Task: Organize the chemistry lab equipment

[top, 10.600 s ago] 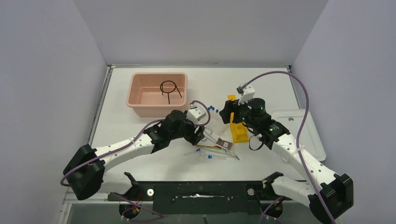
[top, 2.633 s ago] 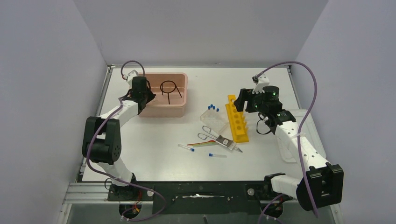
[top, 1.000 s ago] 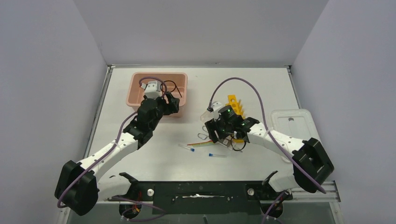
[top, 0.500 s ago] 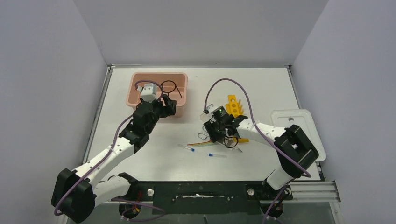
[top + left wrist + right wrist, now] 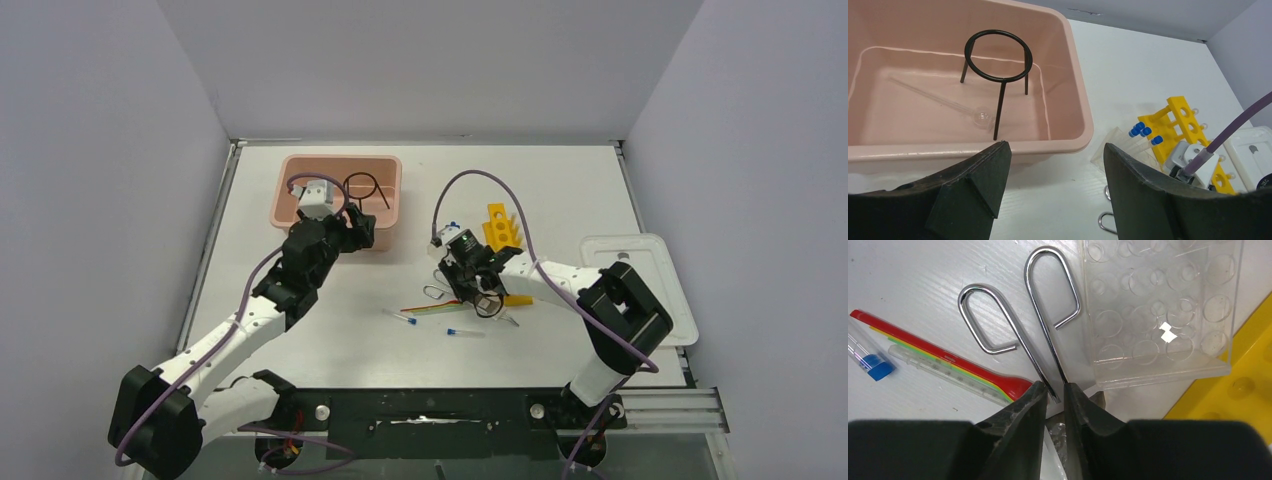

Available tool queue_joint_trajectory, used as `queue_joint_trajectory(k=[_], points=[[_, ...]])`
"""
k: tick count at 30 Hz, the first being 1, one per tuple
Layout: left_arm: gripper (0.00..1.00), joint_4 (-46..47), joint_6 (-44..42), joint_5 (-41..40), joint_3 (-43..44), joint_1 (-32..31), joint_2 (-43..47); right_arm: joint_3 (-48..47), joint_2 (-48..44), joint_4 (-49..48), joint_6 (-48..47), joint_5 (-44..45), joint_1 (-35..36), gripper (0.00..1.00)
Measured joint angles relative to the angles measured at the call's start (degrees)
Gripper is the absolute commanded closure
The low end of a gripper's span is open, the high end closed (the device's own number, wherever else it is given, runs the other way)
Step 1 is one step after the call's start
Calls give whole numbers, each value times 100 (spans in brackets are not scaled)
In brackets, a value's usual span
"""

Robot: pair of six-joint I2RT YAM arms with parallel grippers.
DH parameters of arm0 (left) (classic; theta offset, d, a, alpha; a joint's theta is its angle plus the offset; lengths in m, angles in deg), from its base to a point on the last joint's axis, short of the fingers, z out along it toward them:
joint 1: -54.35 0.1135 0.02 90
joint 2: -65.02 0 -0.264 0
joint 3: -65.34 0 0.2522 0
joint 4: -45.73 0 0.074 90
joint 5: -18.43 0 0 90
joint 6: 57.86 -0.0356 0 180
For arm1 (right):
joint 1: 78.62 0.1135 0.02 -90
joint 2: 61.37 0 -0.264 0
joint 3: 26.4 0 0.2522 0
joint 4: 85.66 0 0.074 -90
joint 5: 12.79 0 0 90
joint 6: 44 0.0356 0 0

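**Right arm on the tongs, left arm idle at the tub**

Left gripper point(image 5: 1053, 170) is hanging with its fingers wide and nothing between them. The pink tub point(image 5: 1068, 135) is sitting just ahead of the fingertips. The wire ring stand point(image 5: 1000, 105) is standing upright inside it.

Right gripper point(image 5: 1055, 390) is sitting with fingers narrow, pinching the two shanks of the metal tongs point(image 5: 1050, 342). Both pads look to be touching wire. The tongs are lying flat on the table, with their loops pointing away from the fingertips.

- Left of the fingers: coloured sticks point(image 5: 948, 362), then a blue-capped tube point(image 5: 875, 365).
- Right of the fingers: clear rack point(image 5: 1158, 315), with the yellow rack point(image 5: 1228, 385) beyond it.

One loop is ending at the clear rack's edge; I can't tell if it's touching.

Handling call: the tongs look light and stiff, but the wire is thin and slick. The shanks, where they run close together, are the right place to grip. Expect the tongs to pivot or slip on lift, and the loop could be nudging the rack.
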Motion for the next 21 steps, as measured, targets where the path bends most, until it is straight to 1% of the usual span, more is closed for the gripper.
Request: queue_joint_trajectory(k=[2, 4, 5, 9, 10, 13, 14, 15, 16, 21], points=[[32, -4, -2, 0, -13, 4, -2, 0, 0, 15, 7, 33, 17, 89], [32, -2, -2, 4, -28, 9, -7, 0, 0, 20, 13, 70, 20, 98], [32, -4, -2, 7, -35, 13, -7, 0, 0, 22, 13, 92, 20, 100], [32, -2, -2, 20, -63, 17, -9, -2, -15, 24, 31, 157, 20, 100], [32, -7, -2, 24, -68, 17, -9, -7, -26, 26, 31, 177, 20, 96], [32, -4, -2, 42, -70, 17, -11, -24, -55, 22, 44, 197, 28, 58], [32, -4, -2, 44, -70, 17, -11, -37, -55, 20, 33, 203, 31, 49], [32, -7, -2, 52, -70, 17, -11, -46, -55, 22, 42, 199, 39, 45], [32, -7, -2, 61, -70, 17, -11, -52, -55, 17, 76, 212, 52, 43], [32, 2, -4, 66, -92, 20, -7, -219, 26, 0, 39, 205, 149, 42]])
